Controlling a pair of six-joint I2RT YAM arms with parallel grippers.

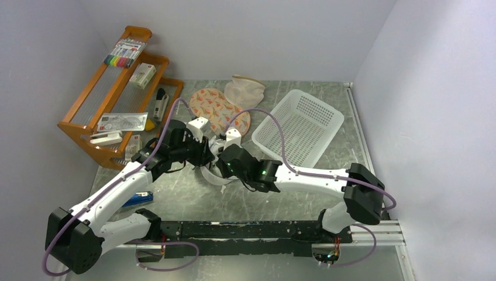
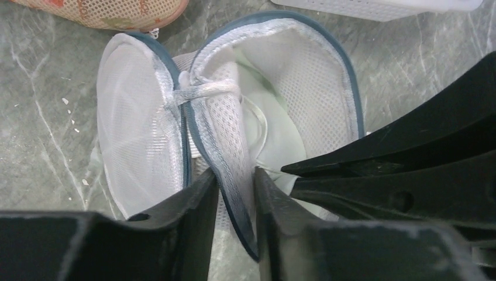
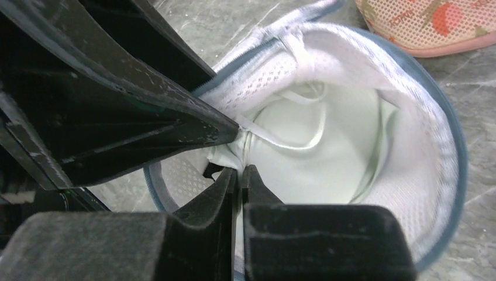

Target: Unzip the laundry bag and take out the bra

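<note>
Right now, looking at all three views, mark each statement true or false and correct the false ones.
1. The laundry bag is zipped shut. False: it gapes open.
2. The left fingers pinch the bag's rim. True.
3. The right fingers hang open. False: they are shut on the bra, pale fabric inside the bag.
4. A white basket stands on the table. True.
5. The floral pouch lies in the basket. False: it lies beside it.
</note>
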